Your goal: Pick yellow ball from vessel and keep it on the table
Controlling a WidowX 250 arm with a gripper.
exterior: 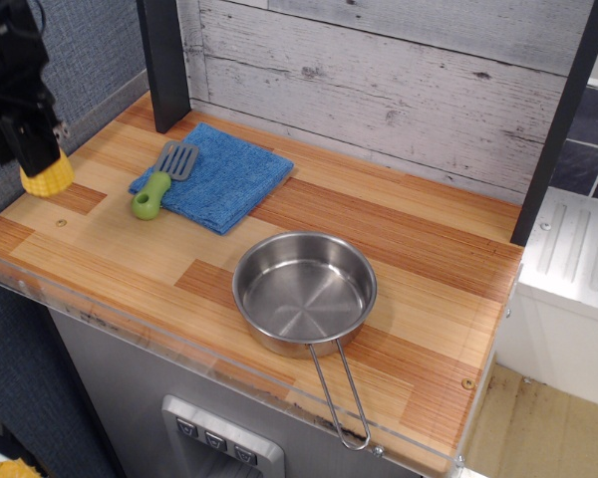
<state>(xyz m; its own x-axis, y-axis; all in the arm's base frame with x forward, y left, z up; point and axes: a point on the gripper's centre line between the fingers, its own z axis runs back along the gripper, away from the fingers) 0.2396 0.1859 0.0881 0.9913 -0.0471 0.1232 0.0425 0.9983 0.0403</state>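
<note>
The yellow ball [47, 180] is a small yellow corn piece with kernel bumps at the far left of the wooden table [419, 249]. My black gripper [32, 157] stands over it from above, shut on its top. I cannot tell if the ball touches the table surface. The vessel [304, 293], a shiny steel saucepan with a wire loop handle, stands empty near the front middle of the table, well to the right of the gripper.
A blue cloth [219, 177] lies at the back left with a green-handled spatula [157, 185] on its left edge. A dark post [164, 60] stands behind it. A clear acrylic strip edges the table's front. Grey plank wall at the back.
</note>
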